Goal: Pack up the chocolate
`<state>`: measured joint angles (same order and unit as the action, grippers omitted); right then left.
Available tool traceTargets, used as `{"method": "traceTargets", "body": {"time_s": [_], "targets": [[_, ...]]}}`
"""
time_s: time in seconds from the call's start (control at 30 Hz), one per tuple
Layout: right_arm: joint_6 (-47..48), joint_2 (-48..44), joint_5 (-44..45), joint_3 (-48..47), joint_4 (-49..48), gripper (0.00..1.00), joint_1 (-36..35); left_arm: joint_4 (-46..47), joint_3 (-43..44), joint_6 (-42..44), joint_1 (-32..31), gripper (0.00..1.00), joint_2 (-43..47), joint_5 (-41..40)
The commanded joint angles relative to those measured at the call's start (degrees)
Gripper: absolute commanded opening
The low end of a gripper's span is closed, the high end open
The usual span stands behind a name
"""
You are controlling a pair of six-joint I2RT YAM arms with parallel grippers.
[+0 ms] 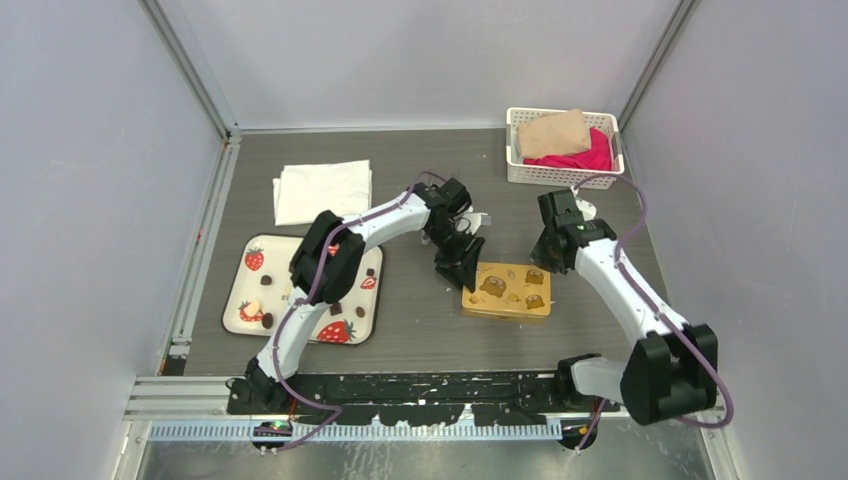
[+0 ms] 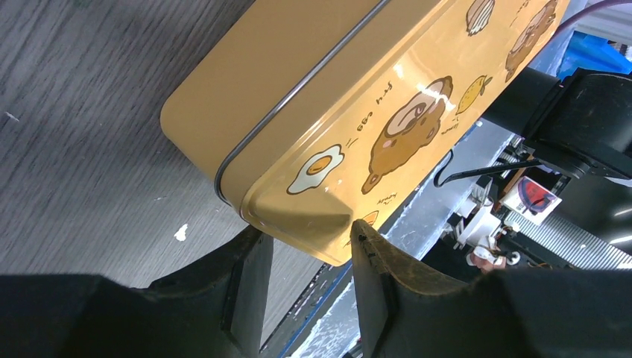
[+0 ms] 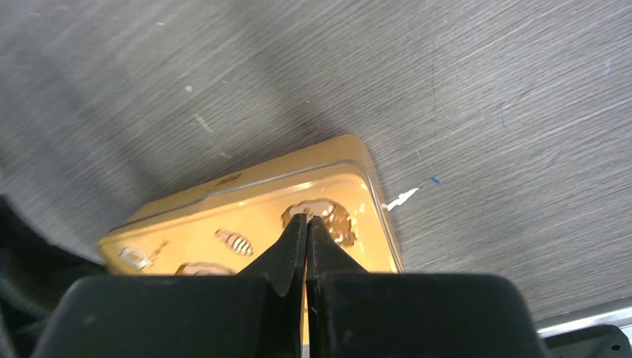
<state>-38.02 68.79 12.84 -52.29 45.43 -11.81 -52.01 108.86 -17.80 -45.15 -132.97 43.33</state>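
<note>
Left gripper [image 2: 307, 228], right gripper [image 3: 307, 218] crowd lidded tin [image 2: 298, 89]; chocolate [image 1: 267, 280] on tray [image 1: 285, 254], left.

The golden-yellow rectangular metal tin [image 1: 507, 291] carries brown bear and white-and-yellow fried-egg drawings. The white rounded-square tray [image 1: 240, 290] is printed with red strawberries. The small chocolate pieces [image 1: 267, 320] are dark brown, one cream. The tabletop [image 1: 420, 320] is dark grey woodgrain.

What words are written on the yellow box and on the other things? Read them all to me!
"fry egg": on the yellow tin lid, beside the fried egg picture.
Tiny words by the bear drawing and the lemon drawing: too small to read.
Red and blue sticker on the robot: blurred, unreadable.
Strawberry tray: no words visible.
</note>
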Motion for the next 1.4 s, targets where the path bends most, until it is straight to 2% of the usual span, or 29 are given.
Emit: {"method": "traceTargets", "body": {"time_s": [0.0, 0.13, 0.3, 0.43, 0.63, 0.73, 0.87, 1.27, 1.37], "targets": [[-1.5, 8.6, 1.8, 0.8, -0.6, 0.01, -0.1, 1.0, 2.3, -0.4, 0.0, 0.44, -0.2, 1.2], [-3.7, 11.1, 1.8, 2.4, -1.0, 0.01, -0.1, 0.6, 2.4, -0.2, 0.0, 0.44, 0.0, 1.0], [-2.4, 2.0, 0.4, -0.1, -1.4, 0.01, -0.1, 0.3, 2.4, 0.0, 0.0, 0.44, -0.1, 0.9], [-2.0, -2.5, -0.6, -2.9, 4.4, 0.01, -0.2, 0.2, 2.7, 0.0, 0.0, 0.44, -0.1, 0.9], [-8.7, -8.8, -3.6, 3.7, 11.5, 0.01, -0.8, 0.2, 2.6, 0.0, 0.0, 0.44, -0.2, 0.9], [-14.1, -7.7, -2.8, 9.4, 13.0, 0.01, -1.8, 0.3, 2.2, 0.0, 0.0, 0.44, -0.1, 0.8], [-16.8, -0.5, -2.9, 14.6, 11.2, 0.01, -1.8, 0.1, 2.2, 0.2, 0.0, 0.44, -0.1, 0.7], [-13.4, -6.0, 3.7, -0.2, 14.6, 0.01, -1.9, -2.2, 3.4, 1.4, 0.0, 0.44, 3.0, -1.3], [-11.7, -6.2, 4.8, -1.5, 13.1, 0.01, -1.9, -5.7, 5.6, 3.8, 0.1, 0.52, 4.9, -6.7]]}}
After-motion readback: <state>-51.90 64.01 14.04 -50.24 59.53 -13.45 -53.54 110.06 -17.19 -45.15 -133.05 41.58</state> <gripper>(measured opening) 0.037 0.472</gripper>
